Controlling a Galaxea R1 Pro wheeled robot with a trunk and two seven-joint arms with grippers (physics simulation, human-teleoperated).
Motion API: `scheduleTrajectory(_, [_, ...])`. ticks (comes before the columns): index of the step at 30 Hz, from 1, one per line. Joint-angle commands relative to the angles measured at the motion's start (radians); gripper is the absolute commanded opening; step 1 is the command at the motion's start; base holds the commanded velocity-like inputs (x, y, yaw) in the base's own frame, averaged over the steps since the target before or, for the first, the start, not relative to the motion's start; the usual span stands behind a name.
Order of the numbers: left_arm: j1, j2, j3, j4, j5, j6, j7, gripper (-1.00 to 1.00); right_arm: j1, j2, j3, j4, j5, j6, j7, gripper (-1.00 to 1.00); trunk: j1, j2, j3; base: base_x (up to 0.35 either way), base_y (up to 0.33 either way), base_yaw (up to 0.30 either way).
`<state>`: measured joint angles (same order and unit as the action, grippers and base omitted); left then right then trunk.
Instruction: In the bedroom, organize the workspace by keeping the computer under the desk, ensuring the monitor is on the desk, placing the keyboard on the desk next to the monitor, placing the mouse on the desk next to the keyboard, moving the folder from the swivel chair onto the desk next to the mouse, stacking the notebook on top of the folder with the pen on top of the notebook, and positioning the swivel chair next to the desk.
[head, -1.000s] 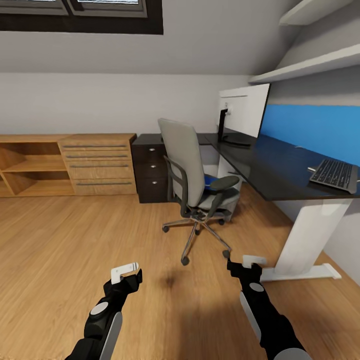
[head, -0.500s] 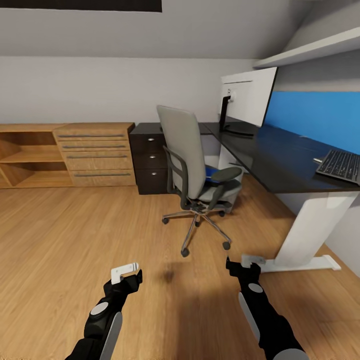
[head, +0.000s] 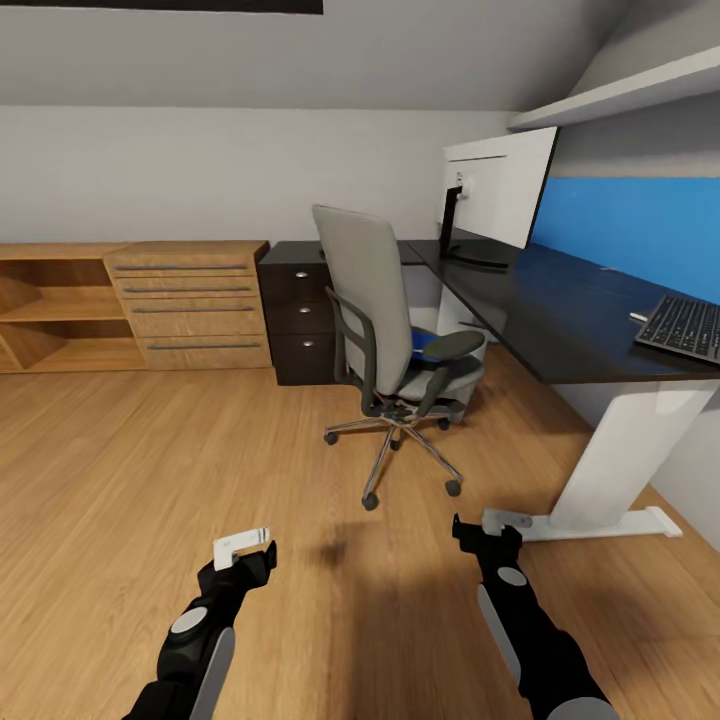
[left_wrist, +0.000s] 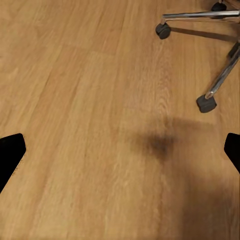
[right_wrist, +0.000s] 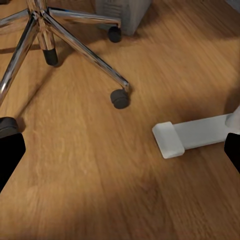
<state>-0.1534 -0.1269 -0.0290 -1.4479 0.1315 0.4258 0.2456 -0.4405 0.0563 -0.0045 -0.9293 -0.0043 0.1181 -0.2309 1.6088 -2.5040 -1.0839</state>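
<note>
no legible writing or labels. both arms extend forward, low over the wood floor (head: 150, 470). left gripper (head: 243, 546) and right gripper (head: 487, 527): fingers spread wide, holding nothing. swivel chair (head: 385, 330) stands beside the desk (head: 560, 320); blue folder (head: 424, 342) lies on its seat; monitor (head: 497, 190) and keyboard (head: 688, 326) sit on the desk.

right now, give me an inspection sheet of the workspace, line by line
surface: glossy black desk on white legs, mostly bare.
job's things: monitor at the desk's far end; keyboard near its front edge, cut by the frame; blue folder on the swivel chair seat; grey computer on the floor behind the chair's base.
clutter: a small pale object on the desk beside the keyboard, too small to name.
grippers: left gripper and right gripper both open, empty, low over the wood floor.
cables: nothing seen.
surroundings: wooden dresser, black drawer unit, wall shelf.
</note>
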Motion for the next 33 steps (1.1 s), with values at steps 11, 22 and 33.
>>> scheduleTrajectory(11, [0.011, 0.017, 0.000, -0.026, 0.010, 0.004, 0.009, 1.00, -0.208, -0.058, -0.005, 0.347, -0.005, -0.134, -0.002, 1.00, 0.000, 0.000, -0.001, 0.182, 0.000, 0.000])
scheduleTrajectory(22, [0.011, 0.033, 0.000, -0.023, 0.011, 0.003, 0.008, 1.00, -0.294, -0.075, -0.006, 0.590, -0.003, -0.381, -0.006, 1.00, 0.000, 0.000, -0.001, 0.283, 0.000, 0.000])
scheduleTrajectory(33, [0.011, 0.035, 0.000, -0.022, 0.012, 0.004, 0.007, 1.00, -0.297, -0.079, -0.006, 0.603, -0.002, -0.473, -0.008, 1.00, 0.000, 0.000, -0.001, 0.173, 0.000, 0.000])
